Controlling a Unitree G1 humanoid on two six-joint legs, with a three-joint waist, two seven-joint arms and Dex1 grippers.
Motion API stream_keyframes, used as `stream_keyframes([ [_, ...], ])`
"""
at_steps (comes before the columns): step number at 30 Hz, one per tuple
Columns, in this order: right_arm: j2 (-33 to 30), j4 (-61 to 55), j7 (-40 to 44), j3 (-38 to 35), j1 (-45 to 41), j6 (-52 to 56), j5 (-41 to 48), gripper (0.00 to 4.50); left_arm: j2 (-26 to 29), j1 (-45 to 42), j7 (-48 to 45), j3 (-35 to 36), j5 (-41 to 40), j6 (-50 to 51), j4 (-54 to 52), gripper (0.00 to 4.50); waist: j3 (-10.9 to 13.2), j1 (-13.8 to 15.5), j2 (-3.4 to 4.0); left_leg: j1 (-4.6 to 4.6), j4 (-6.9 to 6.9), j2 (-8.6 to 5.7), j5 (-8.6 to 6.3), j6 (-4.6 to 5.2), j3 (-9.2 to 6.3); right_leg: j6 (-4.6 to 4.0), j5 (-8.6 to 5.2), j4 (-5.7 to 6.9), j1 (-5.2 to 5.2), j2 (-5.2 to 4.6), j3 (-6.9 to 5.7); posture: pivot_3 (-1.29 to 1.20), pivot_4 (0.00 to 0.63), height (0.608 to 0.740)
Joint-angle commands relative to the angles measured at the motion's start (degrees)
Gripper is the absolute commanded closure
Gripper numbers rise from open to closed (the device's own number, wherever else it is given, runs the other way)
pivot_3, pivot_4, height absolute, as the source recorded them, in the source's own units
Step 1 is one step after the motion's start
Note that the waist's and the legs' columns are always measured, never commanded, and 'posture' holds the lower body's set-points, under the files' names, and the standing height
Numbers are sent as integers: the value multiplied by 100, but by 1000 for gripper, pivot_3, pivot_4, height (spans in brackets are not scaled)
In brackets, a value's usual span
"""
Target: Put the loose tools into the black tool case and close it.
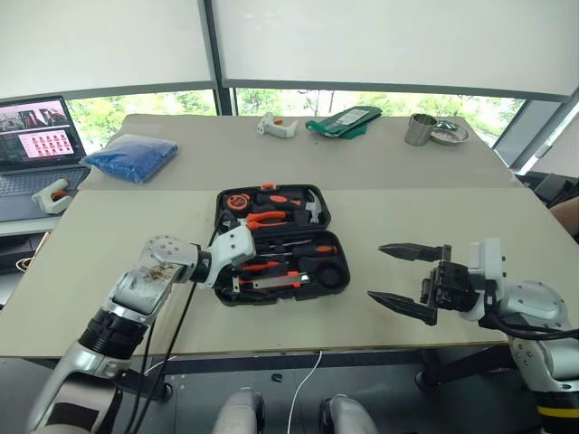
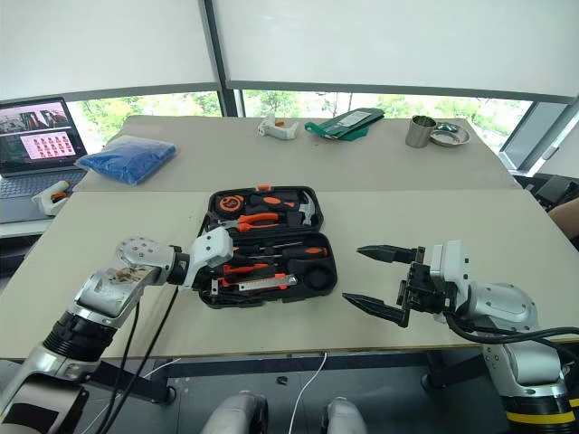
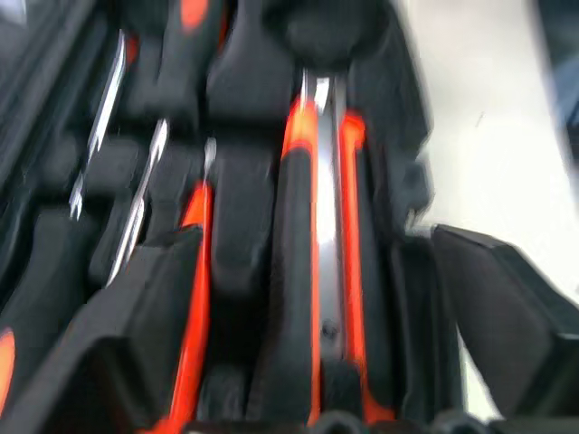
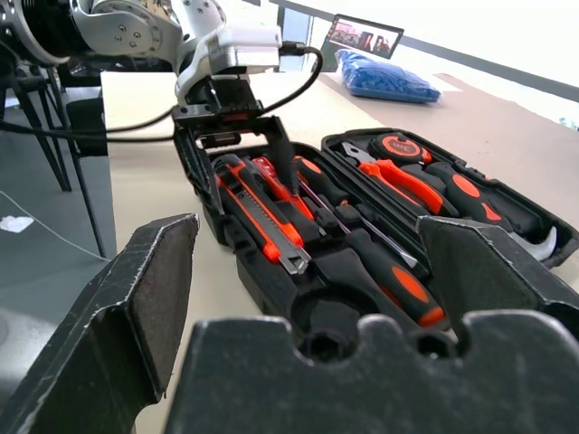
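The black tool case (image 1: 346, 276) lies open in the middle of the near table. Its near half holds the long utility knife (image 1: 271, 280), a screwdriver (image 1: 294, 250) and the black tape roll (image 1: 328, 271). My left gripper (image 1: 235, 274) hangs over the case's left end, open, its fingers (image 3: 118, 344) spread on either side of the knife (image 3: 317, 226), which lies in its recess. The right gripper (image 1: 374, 271) hovers right of the case, wide open and empty, pointing at it.
Pliers (image 1: 267, 218), a hammer (image 1: 312, 210) and a tape measure (image 1: 237, 201) fill the case's far half. On the far table are a blue cloth bundle (image 1: 133, 155), a white device (image 1: 276, 127), a green pouch (image 1: 344, 120) and a metal cup (image 1: 419, 129). A laptop (image 1: 36, 136) stands at the left.
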Motion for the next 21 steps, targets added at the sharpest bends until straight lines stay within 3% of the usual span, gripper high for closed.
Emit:
stream_keyframes([
  [1, 14, -137, -1, -41, -100, 55, 51, 0, -84, 25, 51, 459, -244, -648, 99, 288, 0, -12, 0, 1, 0, 1, 0, 0, 0, 2, 2, 1, 0, 2, 0, 0, 150, 740],
  [2, 27, -123, -1, -28, -122, 62, 42, 0, -169, 46, 115, 566, -329, -691, 178, 288, 0, -17, 0, 1, 0, 2, 0, 0, 1, 3, 2, 2, -1, 3, 0, 0, 150, 740],
  [5, 67, -91, -2, 3, -162, 65, 19, 0, -172, 205, -24, 617, -364, -1038, 324, 1079, -1, -32, 1, 2, 0, 4, 0, 0, 2, 11, 8, 5, -2, 5, 0, 0, 150, 740],
  [14, 187, -70, -28, 10, -74, -15, -93, 0, -213, 685, -127, 328, -76, -1856, 427, 4488, -1, 2, 1, 2, 0, 2, 0, 0, 6, -4, 0, 2, 1, -1, -1, 0, 150, 740],
  [21, 73, -316, -31, -85, 159, 174, 17, 0, -329, 630, 238, 33, 385, -1765, 857, 4488, -2, -5, 3, 5, 1, 3, 0, 0, 5, 4, 4, 4, 3, 2, -1, 0, 150, 740],
])
